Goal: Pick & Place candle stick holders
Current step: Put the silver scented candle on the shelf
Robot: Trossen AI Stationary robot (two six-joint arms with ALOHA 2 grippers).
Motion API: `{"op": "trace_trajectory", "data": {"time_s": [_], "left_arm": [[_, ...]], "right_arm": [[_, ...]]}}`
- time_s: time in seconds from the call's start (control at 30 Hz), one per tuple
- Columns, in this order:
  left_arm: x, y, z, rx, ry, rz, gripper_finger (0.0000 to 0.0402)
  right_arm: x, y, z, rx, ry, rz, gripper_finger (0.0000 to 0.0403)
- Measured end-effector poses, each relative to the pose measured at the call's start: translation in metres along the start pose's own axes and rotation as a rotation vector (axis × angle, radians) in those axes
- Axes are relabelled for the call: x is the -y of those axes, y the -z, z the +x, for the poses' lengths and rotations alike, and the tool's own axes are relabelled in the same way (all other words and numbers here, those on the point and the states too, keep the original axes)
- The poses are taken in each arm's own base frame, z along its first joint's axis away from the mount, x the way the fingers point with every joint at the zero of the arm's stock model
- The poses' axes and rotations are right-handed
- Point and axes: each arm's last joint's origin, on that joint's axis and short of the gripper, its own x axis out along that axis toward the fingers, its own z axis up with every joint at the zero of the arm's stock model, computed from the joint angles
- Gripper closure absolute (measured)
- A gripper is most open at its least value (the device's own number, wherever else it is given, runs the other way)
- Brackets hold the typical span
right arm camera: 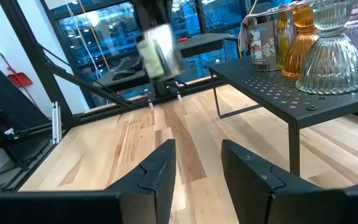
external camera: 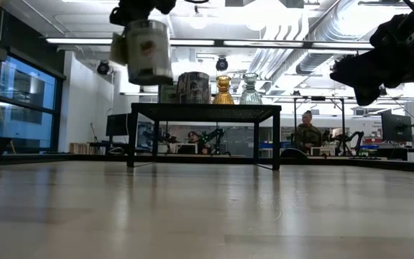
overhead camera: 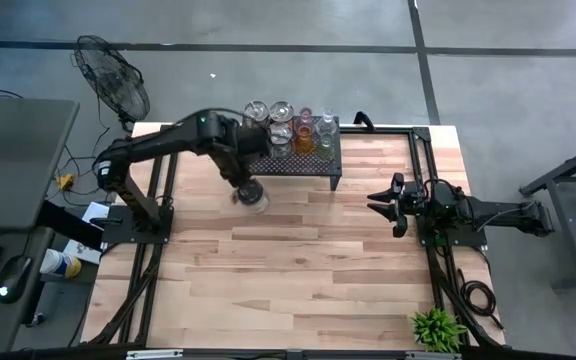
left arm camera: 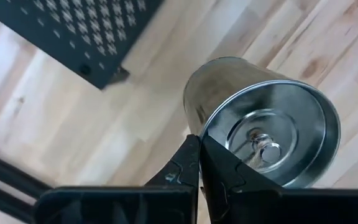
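Overhead, left gripper pinching silver holder, low view shows holder airborne

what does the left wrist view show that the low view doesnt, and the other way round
Only the left wrist view: the hollow inside of the silver holder, with a small knob at its centre, and the left pincer shut on its rim.

Only the low view: the holder hangs well above the table, other holders stand on the black stand, people sit in the room behind, and the right pincer is raised at the side.

Both show: the held silver holder, the stand and the wooden tabletop.
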Motion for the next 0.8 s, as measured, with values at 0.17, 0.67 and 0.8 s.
{"op": "trace_trajectory", "data": {"time_s": [0.17,0.67,0.8], "left_arm": [[-0.013,-0.007,-0.007,0.031,-0.001,0.04,0.0401],[-0.041,-0.019,-0.008,0.042,-0.031,0.188,0.0401],[-0.05,-0.022,-0.009,0.045,-0.048,0.208,0.0401]], "right_arm": [[0.0,0.0,0.0,0.0,0.0,0.0,0.0281],[0.0,0.0,0.0,0.0,0.0,0.0,0.0281],[0.0,0.0,0.0,0.0,0.0,0.0,0.0281]]}}
